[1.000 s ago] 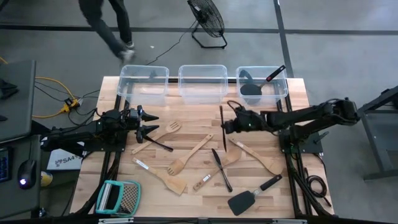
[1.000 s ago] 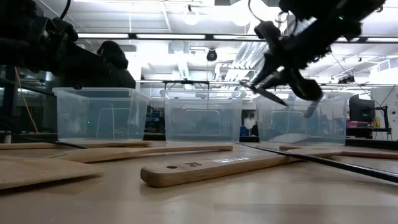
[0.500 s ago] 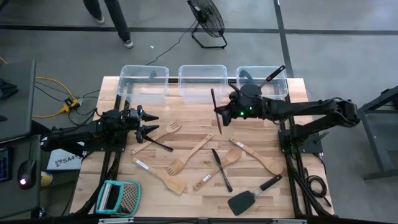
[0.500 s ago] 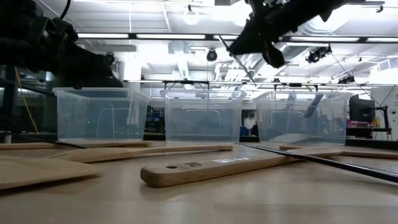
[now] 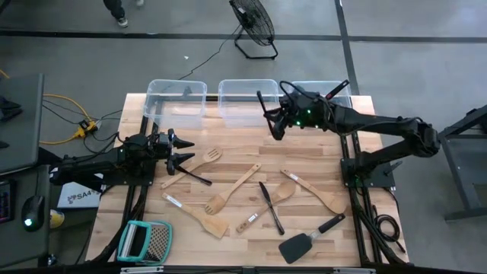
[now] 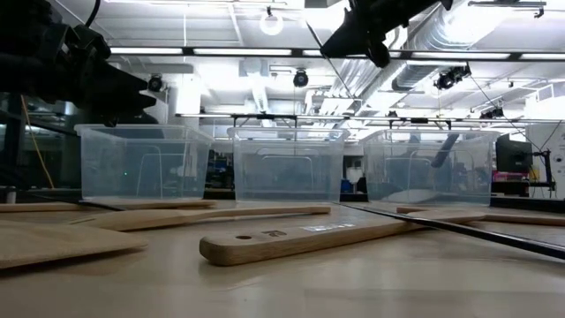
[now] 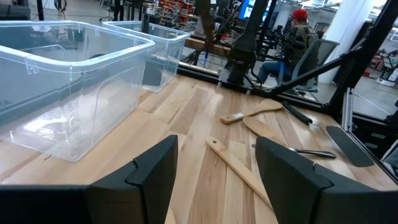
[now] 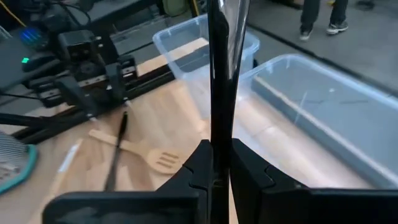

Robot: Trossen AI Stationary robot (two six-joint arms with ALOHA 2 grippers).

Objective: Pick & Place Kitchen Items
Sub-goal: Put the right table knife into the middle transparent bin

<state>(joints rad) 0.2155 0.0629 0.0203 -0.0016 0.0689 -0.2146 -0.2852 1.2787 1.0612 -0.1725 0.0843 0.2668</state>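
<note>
right gripper (image 5: 275, 122) is clamped on a thin black utensil (image 8: 219, 81), lifted above the table by the middle clear bin (image 5: 247, 101). left gripper (image 5: 181, 150) is held well above the table's left side, jaws half open, holding nothing. wooden spoons and spatulas (image 5: 228, 194) lie scattered across the table's centre.

A slim black utensil (image 5: 268, 116) hangs above the table beside the middle bin, pinched upright between dark fingers (image 8: 200, 165). Pale wooden spoons, spatulas and forks (image 5: 236, 188) lie scattered flat mid-table, with a black spatula (image 5: 306, 239) near the front edge.
</note>
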